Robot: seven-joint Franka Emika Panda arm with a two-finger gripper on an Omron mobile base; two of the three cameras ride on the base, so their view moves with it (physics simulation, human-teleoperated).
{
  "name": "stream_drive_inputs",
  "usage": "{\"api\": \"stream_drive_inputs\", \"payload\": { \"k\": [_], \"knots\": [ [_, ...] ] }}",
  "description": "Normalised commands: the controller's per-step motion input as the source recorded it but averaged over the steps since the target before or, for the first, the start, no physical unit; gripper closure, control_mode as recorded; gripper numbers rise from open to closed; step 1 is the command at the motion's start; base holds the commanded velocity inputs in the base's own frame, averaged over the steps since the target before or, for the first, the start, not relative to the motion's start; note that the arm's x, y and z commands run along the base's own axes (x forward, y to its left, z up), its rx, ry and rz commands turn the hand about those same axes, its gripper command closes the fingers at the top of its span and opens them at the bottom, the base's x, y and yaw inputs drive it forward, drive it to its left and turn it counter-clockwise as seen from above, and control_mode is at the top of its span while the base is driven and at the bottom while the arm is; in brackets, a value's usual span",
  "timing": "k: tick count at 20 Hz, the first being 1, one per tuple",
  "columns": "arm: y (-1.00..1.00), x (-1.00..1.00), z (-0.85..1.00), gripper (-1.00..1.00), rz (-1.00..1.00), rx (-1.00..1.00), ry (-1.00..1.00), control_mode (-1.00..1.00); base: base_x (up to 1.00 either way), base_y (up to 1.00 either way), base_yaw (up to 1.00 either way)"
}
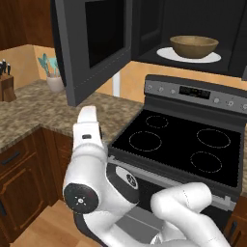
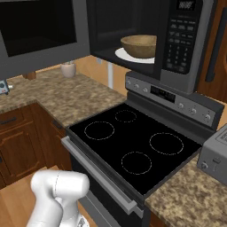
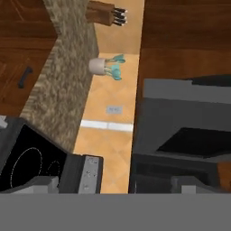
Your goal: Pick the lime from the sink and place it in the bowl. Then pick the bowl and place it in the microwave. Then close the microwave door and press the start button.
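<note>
The tan-brown bowl sits upright on the white turntable plate inside the black microwave. The microwave door stands swung wide open to the left. The lime is hidden from view and the sink is out of view. In the hand view my gripper is open, its fingertips far apart with nothing between them. It looks along the wall between the stove and the open door, well short of both. My arm is folded low in front of the stove.
A black stove lies under the microwave. On the granite counter to the left stand a knife block and a crock of utensils. A toaster sits right of the stove.
</note>
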Motion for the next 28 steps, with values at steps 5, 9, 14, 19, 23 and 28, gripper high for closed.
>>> {"api": "stream_drive_inputs", "payload": {
  "k": [5,9,14,19,23,28],
  "knots": [
    [0.77,0.58,-0.33,-1.00,-0.14,-0.03,-0.09,-1.00,0.00,0.00,0.00],
    [0.78,0.49,-0.09,-1.00,-0.08,0.00,-0.08,-1.00,0.00,0.00,0.00],
    [0.63,0.77,0.00,-1.00,-0.01,0.04,0.00,-1.00,0.00,0.00,0.00],
    [0.23,0.95,-0.06,-1.00,0.00,0.00,0.00,-1.00,0.00,0.00,0.00],
    [0.04,1.00,-0.17,-1.00,-0.02,0.00,0.00,-1.00,0.00,0.00,0.00],
    [-0.11,0.44,-0.02,-1.00,-0.08,0.00,-0.02,-1.00,0.00,0.00,0.00]
  ]
}}
